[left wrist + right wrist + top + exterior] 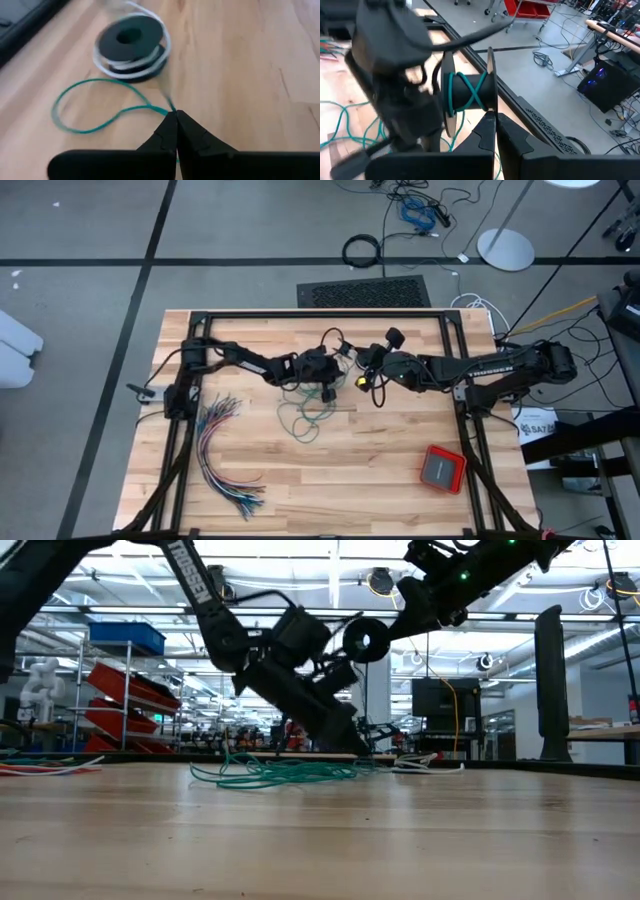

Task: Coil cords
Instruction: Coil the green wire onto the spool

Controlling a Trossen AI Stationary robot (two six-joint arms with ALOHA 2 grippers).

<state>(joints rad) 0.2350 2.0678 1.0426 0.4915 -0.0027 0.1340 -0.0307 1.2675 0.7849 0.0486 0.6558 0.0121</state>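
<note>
The teal-green cord point(300, 415) lies in loose loops on the wooden table point(400, 500), between the two arms. Part of it is wound round the core of a black spool point(467, 92), which hangs above the table in the low view point(365, 640) with my right gripper point(495, 120) shut on it. My left gripper point(175, 116) slants down to the table beside the loops point(280, 772), shut on a strand of the teal cord. A second black spool point(130, 42), with white cord round it, lies flat on the table beyond the left gripper. My left gripper pinches one strand of the teal-green cord point(170, 106) between its two fingertips, slanting down from the table's left side. A slack loop of the cord point(85, 112) lies on the table beside the fingers. My right gripper pinches the rim of one flange of the spool point(490, 102) between its two fingers, coming from the table's right side. The spool is lifted clear of the table, its flanges on edge.
A fanned bundle of many-coloured wires point(225, 450) lies at the table's left front. A red and grey box point(442, 468) sits at the right front. The black frame rails point(320, 315) run along the table's edges. Bare wood shows across the near middle.
</note>
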